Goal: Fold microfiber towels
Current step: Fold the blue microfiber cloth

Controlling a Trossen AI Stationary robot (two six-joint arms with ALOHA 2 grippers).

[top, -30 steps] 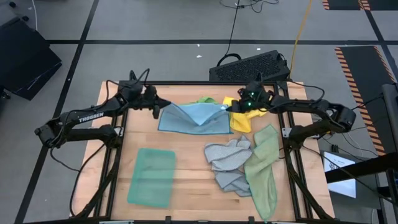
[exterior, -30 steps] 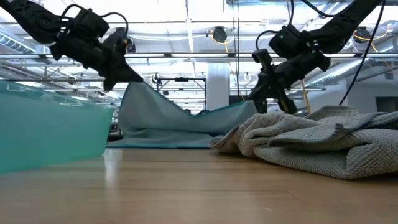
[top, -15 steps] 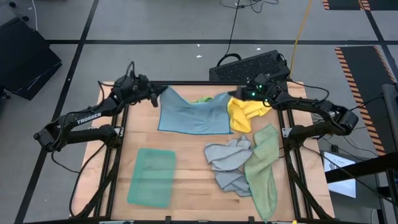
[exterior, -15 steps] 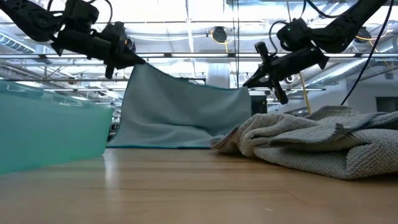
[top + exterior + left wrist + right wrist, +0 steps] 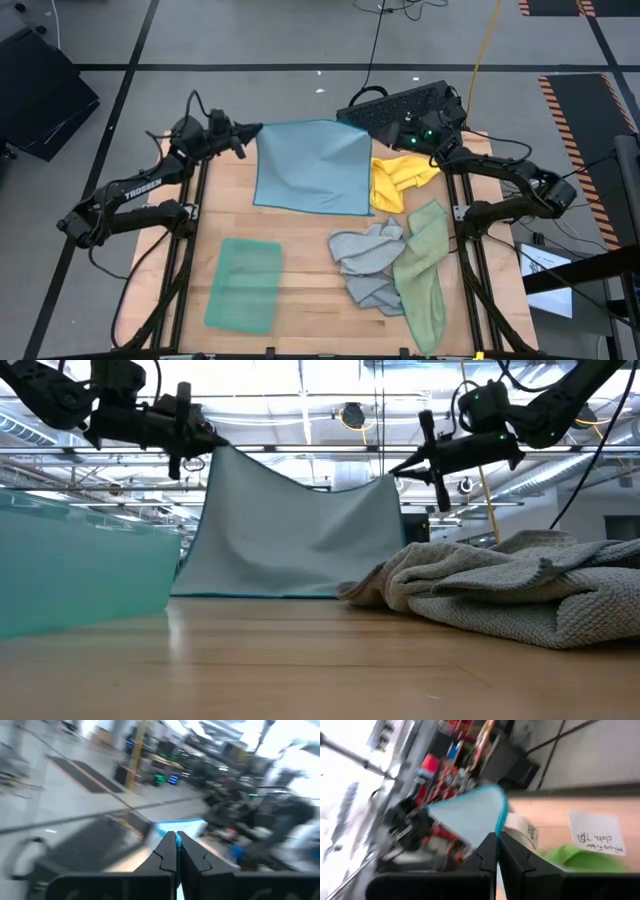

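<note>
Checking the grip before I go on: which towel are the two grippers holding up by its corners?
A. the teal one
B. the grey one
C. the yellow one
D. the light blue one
D: the left gripper and right gripper are each shut on a top corner of the light blue towel, which hangs between them with its lower edge on the table.

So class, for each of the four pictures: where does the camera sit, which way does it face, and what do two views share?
High: overhead, looking down; both arms, left hand, right hand.
Low: at tabletop level, facing the room; both arms hold up the blue towel.
Left wrist: on the left arm, past its shut fingers.
Right wrist: on the right arm, past its shut fingers.
Shared: high and low views both show the grey towel.
</note>
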